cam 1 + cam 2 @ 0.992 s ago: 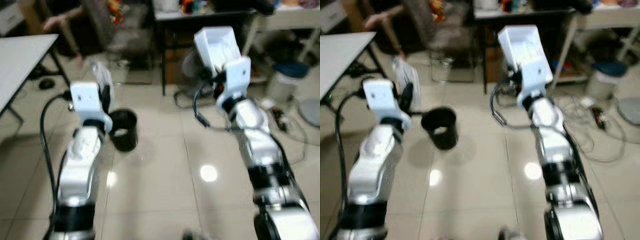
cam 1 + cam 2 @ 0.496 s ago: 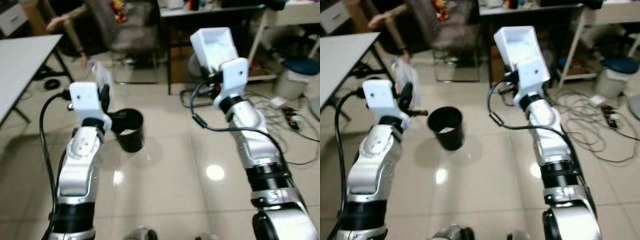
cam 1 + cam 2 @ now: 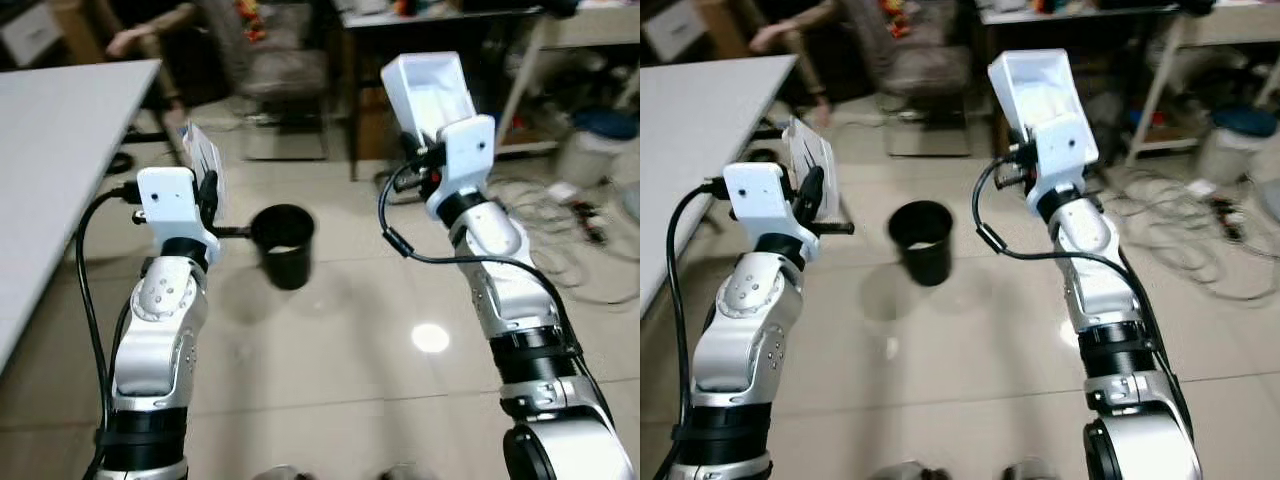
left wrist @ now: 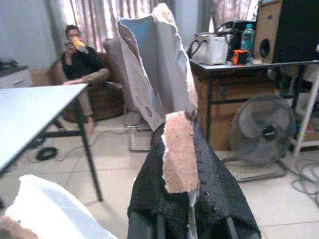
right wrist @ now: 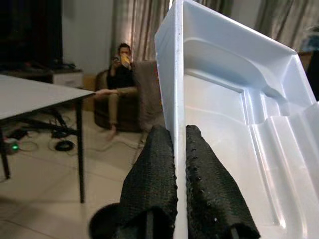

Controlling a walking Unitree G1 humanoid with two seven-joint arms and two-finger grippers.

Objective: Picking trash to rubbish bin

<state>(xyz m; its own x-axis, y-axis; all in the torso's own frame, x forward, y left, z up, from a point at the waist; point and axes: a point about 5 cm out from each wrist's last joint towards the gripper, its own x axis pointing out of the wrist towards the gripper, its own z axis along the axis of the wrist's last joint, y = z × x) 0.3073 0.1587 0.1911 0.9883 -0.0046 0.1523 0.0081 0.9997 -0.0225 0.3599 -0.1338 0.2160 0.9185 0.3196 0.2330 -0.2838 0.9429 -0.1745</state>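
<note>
At the left edge of the head view runs a grey table (image 3: 50, 160). Just right of it, at left centre, my left gripper (image 4: 192, 164) is pinched on a torn piece of cardboard packaging (image 3: 203, 155), which stands upright above my wrist. Right of that, near the middle of the frame, the black rubbish bin (image 3: 285, 243) stands on the tiled floor (image 3: 330, 370), open-topped, with something pale inside. At upper right, my right gripper (image 5: 174, 159) is clamped on the rim of a white moulded plastic tray (image 3: 430, 92), held up on edge. A person (image 5: 121, 69) sits on a sofa far behind.

I judge this to be the carry step: both pieces are in hand and the bin is ahead but not yet under either gripper. Next I need to close in, bring one piece over the bin's mouth and let go.
</note>
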